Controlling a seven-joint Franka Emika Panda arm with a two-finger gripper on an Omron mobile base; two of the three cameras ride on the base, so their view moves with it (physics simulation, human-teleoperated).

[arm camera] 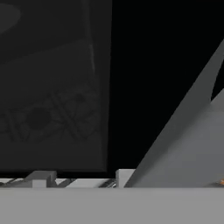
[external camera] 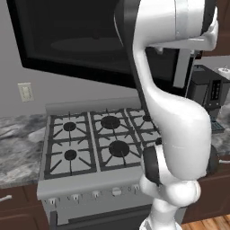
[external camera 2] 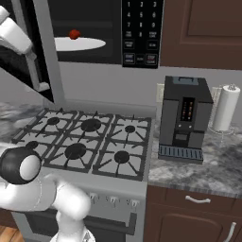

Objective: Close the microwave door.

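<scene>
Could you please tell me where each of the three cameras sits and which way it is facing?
Left base view: behind the arm's left, facing the microwave door and stove; arm at right.
Right base view: behind its right, facing the microwave, stove and coffee machine; arm at left.
Hand view: on the hand, close against the door's dark glass.
All three show the door.

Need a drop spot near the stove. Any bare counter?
Bare granite in front of the coffee machine and paper towel roll, and left of the stove under the wall outlet. Crowded above the burners: open microwave door and arm.
</scene>
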